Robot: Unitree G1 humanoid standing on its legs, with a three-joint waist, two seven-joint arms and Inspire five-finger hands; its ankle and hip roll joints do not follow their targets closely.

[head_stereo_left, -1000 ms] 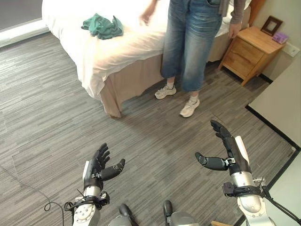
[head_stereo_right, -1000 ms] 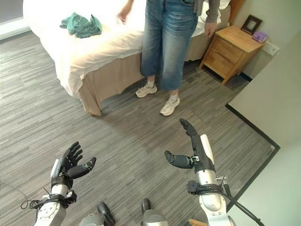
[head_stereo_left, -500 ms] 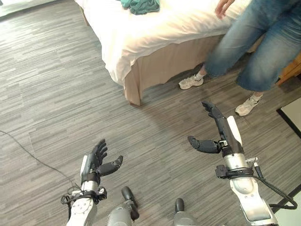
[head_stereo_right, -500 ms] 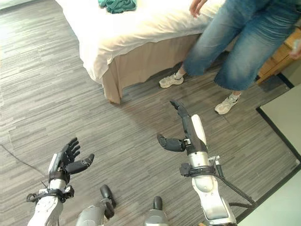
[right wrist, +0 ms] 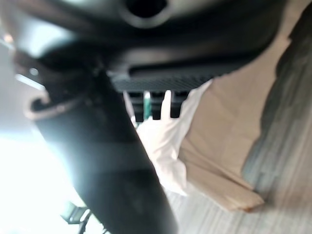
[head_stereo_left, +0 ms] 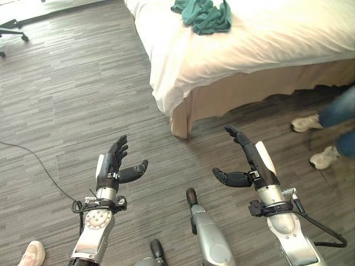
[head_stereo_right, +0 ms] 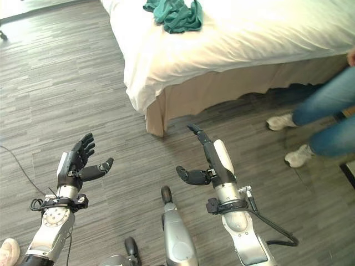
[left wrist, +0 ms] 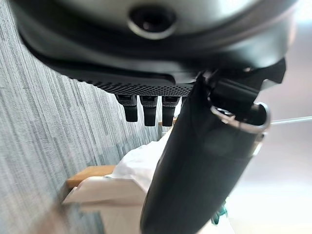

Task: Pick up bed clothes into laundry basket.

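Note:
A crumpled green garment (head_stereo_left: 203, 15) lies on the white bed (head_stereo_left: 266, 44), near its corner, at the top of the head views. My left hand (head_stereo_left: 113, 166) is raised over the floor at the lower left, fingers straight, thumb out, holding nothing. My right hand (head_stereo_left: 249, 163) hovers at the lower right, open and empty too, its fingers pointing toward the bed's corner (head_stereo_right: 152, 119). Both hands are well short of the bed and the garment. The bed's sheet shows past my left fingers (left wrist: 145, 109) and right fingers (right wrist: 156, 107) in the wrist views.
A person's legs in jeans and pale shoes (head_stereo_left: 324, 155) stand at the right, beside the bed. A second shoe (head_stereo_left: 32, 254) shows at the lower left edge. A chair base (head_stereo_left: 11, 27) stands at the upper left. Grey plank floor (head_stereo_left: 66, 100) stretches between me and the bed.
The camera has swung, so the bed sits more central and the person has slid to the right edge. Both hands remain raised and open as before.

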